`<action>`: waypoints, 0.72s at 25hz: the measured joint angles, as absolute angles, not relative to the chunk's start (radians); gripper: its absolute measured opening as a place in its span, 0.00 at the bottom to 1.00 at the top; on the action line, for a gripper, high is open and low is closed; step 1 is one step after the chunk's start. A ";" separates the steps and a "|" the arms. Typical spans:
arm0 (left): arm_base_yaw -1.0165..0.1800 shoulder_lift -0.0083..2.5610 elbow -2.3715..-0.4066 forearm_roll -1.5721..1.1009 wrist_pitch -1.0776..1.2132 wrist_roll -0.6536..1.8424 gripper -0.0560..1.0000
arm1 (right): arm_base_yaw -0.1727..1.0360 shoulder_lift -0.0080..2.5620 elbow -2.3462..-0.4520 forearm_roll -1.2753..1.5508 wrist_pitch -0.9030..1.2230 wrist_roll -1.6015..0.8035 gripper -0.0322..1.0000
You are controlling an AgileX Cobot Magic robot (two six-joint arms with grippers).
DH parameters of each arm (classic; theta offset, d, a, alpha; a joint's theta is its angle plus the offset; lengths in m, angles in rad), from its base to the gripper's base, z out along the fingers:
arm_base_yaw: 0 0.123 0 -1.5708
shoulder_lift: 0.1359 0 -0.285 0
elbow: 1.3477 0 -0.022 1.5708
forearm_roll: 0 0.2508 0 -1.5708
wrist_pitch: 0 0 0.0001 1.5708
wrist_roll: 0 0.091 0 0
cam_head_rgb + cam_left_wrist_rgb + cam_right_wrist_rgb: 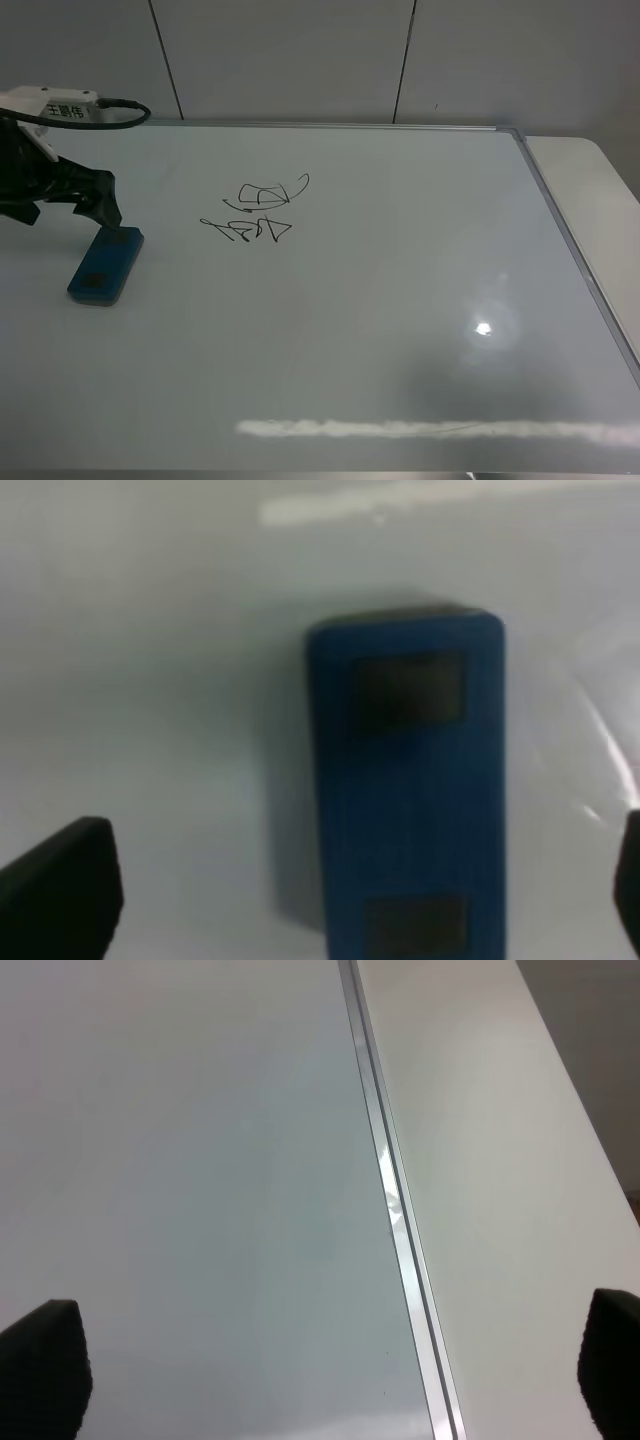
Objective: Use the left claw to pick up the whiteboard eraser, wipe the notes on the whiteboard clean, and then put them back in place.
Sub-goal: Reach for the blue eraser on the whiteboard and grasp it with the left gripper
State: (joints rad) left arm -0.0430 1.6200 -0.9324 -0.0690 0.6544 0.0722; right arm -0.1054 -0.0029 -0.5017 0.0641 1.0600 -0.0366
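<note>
Both jaws of your left claw stand wide apart, empty, either side of the blue eraser lying on the whiteboard near the notes; lower squarely before closing

The glossy white silver-framed whiteboard surface lies open across centre and right, while at left the teal-blue rectangular eraser is the sole raised obstacle, with gaps to the spread fingers of the black left gripper.
</note>
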 joint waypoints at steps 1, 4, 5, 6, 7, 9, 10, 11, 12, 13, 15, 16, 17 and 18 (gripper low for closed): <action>-0.055 1.637 -0.932 -0.074 0.650 0.071 0.99 | -0.105 -0.003 -0.502 0.064 1.060 -0.037 0.97; -0.089 1.682 -0.932 -0.077 0.630 0.070 0.99 | -0.105 -0.003 -0.502 0.064 1.060 -0.037 0.97; -0.100 1.695 -0.932 -0.077 0.623 0.068 0.99 | -0.105 -0.003 -0.502 0.064 1.060 -0.037 0.97; -0.107 1.705 -0.932 -0.077 0.614 0.067 0.99 | -0.105 -0.003 -0.502 0.064 1.060 -0.037 0.97; -0.112 1.715 -0.932 -0.077 0.607 0.066 0.99 | -0.105 -0.003 -0.502 0.064 1.060 -0.037 0.97; -0.119 1.733 -0.932 -0.077 0.598 0.059 0.99 | -0.105 -0.003 -0.502 0.064 1.060 -0.037 0.97; -0.119 1.739 -0.932 -0.077 0.591 0.058 0.99 | -0.105 -0.003 -0.502 0.064 1.060 -0.037 0.97; -0.119 1.745 -0.931 -0.077 0.584 0.056 0.99 | -0.105 -0.003 -0.502 0.064 1.060 -0.037 0.97; -0.120 1.749 -0.925 -0.077 0.572 0.053 0.99 | -0.105 -0.003 -0.502 0.064 1.060 -0.037 0.97; -0.120 1.749 -0.915 -0.075 0.557 0.048 0.99 | -0.105 -0.003 -0.502 0.064 1.060 -0.037 0.97; -0.120 1.749 -0.892 -0.061 0.531 0.025 0.99 | -0.105 -0.003 -0.502 0.064 1.060 -0.037 0.97; -0.120 1.749 -0.879 -0.048 0.520 0.011 0.99 | -0.105 -0.003 -0.502 0.064 1.060 -0.037 0.97; -0.120 1.750 -0.870 -0.035 0.511 0.000 0.99 | -0.105 -0.003 -0.502 0.064 1.060 -0.037 0.97; -0.120 1.751 -0.862 -0.022 0.503 -0.020 0.99 | -0.105 -0.003 -0.502 0.064 1.060 -0.037 0.97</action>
